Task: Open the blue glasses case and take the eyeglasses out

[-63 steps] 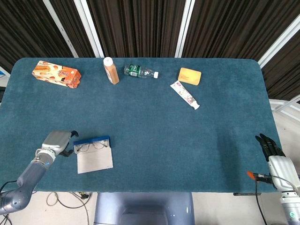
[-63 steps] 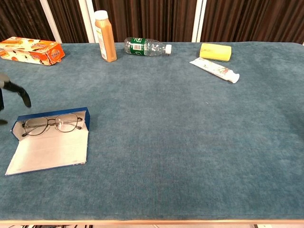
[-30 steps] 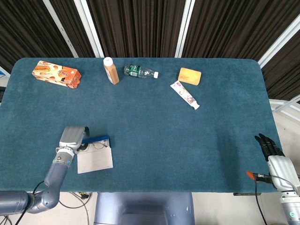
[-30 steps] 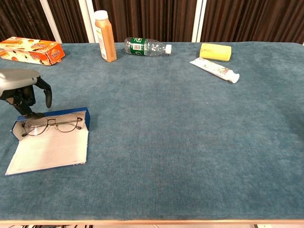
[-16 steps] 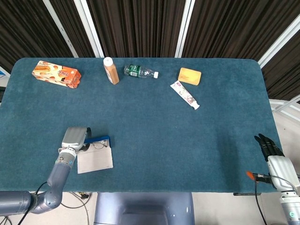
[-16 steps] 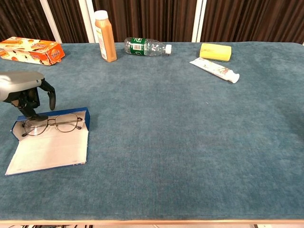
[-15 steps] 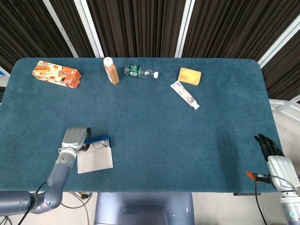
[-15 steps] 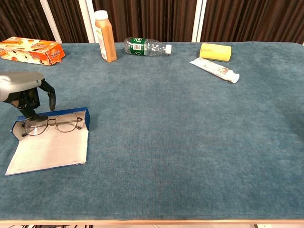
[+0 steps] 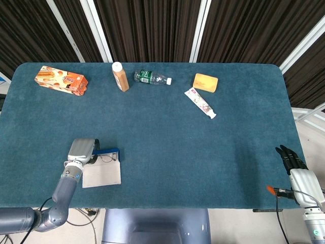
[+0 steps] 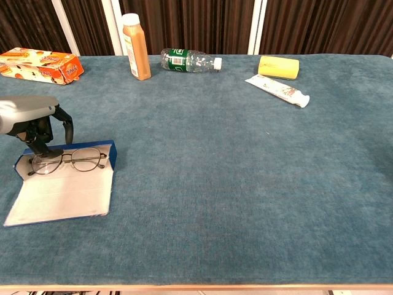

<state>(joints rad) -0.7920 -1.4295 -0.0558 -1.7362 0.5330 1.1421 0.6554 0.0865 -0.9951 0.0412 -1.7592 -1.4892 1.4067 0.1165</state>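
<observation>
1. We see the blue glasses case (image 10: 61,178) lying open near the table's front left corner, the eyeglasses (image 10: 67,160) inside it along its far wall.
2. The left hand (image 10: 31,121) is over the case's left end, fingers curved down and apart, gripping the case's far wall; whether a fingertip touches the frame we cannot tell.
3. The right hand (image 9: 293,161) hangs past the table's right edge, fingers loosely extended, empty.
4. Risk, in our judgement: the thin frame may slip from a shallow pinch, or the light case may lift or slide with it.
5. The teal felt table (image 10: 245,184) stands before dark curtains (image 9: 152,25).
</observation>
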